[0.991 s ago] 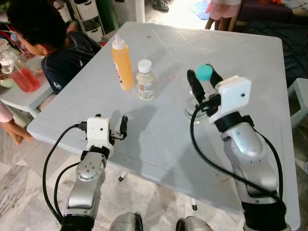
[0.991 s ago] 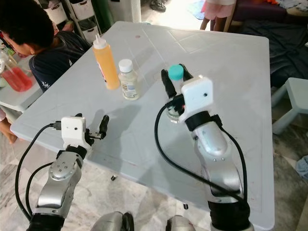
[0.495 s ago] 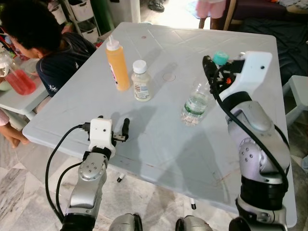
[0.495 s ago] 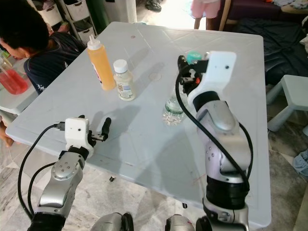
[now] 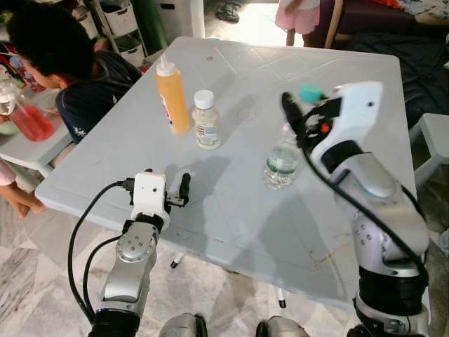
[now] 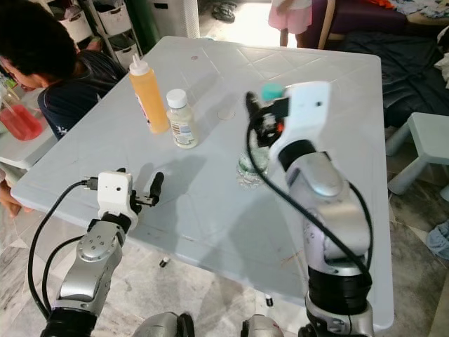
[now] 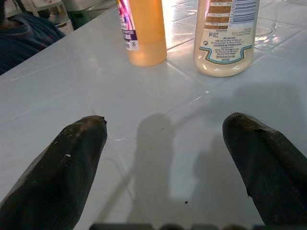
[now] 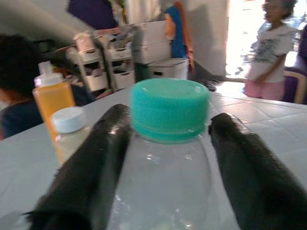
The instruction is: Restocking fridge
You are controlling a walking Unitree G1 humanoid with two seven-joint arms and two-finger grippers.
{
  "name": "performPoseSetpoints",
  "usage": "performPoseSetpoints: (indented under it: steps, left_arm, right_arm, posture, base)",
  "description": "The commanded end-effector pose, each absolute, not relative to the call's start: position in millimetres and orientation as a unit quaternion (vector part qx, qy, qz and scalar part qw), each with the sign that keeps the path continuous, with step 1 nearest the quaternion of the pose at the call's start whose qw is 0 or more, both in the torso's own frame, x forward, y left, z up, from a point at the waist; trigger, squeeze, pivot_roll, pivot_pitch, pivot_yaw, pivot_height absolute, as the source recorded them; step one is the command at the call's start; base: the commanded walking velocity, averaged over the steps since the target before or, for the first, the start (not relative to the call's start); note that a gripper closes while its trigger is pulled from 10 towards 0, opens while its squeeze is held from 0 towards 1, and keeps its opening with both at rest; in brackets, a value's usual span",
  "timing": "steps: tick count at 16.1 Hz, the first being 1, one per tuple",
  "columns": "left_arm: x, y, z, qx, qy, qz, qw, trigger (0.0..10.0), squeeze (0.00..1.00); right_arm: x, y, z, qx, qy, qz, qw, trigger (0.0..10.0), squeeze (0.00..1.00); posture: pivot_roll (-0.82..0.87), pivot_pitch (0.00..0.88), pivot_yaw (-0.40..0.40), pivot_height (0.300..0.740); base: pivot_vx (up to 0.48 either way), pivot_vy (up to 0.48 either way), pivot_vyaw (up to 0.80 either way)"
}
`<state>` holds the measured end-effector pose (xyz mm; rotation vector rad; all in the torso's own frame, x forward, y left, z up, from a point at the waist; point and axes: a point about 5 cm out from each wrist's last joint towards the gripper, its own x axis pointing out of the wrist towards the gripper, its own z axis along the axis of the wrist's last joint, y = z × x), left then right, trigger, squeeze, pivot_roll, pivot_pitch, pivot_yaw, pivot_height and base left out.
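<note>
A clear water bottle with a teal cap stands leaning on the white table, its base on the tabletop. My right gripper is shut on the bottle's neck just under the cap, one black finger on each side. An orange squeeze bottle and a small mayonnaise bottle stand upright to the bottle's left, further back. My left gripper hangs open over the table's near-left edge, holding nothing and facing those two bottles.
A person sits at the table's left side beside a low table with a red pitcher. Another person stands beyond the far edge. A pale stool is at the right. Shelves with bins stand back left.
My right gripper closed on the bottle's neck, tipped its top away to the right, then brought it partly back. The bottle's base stayed on the table. The left arm held still.
</note>
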<state>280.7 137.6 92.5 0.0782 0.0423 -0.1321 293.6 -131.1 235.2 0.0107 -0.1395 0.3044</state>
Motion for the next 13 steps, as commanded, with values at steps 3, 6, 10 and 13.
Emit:
performPoseSetpoints:
  steps: [3, 6, 10, 13]
  left_arm:
    - [279.3, 143.2, 88.4, 0.048, 0.029, -0.058, 0.997, 10.0, 0.0]
    - [279.8, 143.3, 88.3, 0.05, 0.03, -0.06, 0.997, 10.0, 0.0]
    - [280.8, 142.8, 88.4, 0.051, 0.03, -0.061, 0.996, 10.0, 0.0]
    - [281.4, 141.6, 88.2, 0.051, 0.031, -0.062, 0.996, 10.0, 0.0]
  right_arm:
    - [293.6, -128.4, 219.2, -0.021, -0.051, 0.172, 0.984, 10.0, 0.81]
    - [294.2, -127.4, 226.8, -0.043, -0.083, 0.183, 0.979, 10.0, 0.6]
    - [295.3, -125.6, 238.5, -0.049, -0.102, 0.189, 0.975, 10.0, 1.0]
    - [283.3, -114.9, 249.6, -0.037, -0.138, 0.205, 0.968, 10.0, 0.0]
  posture:
    - [-0.06, 0.097, 0.09, 0.74]
    - [-0.07, 0.096, 0.095, 0.74]
    - [-0.07, 0.096, 0.096, 0.74]
    - [-0.07, 0.099, 0.095, 0.74]
  base:
    - [0.0, 0.0, 0.0]
    - [0.0, 0.0, 0.0]
    - [0.0, 0.0, 0.0]
    - [0.0, 0.0, 0.0]
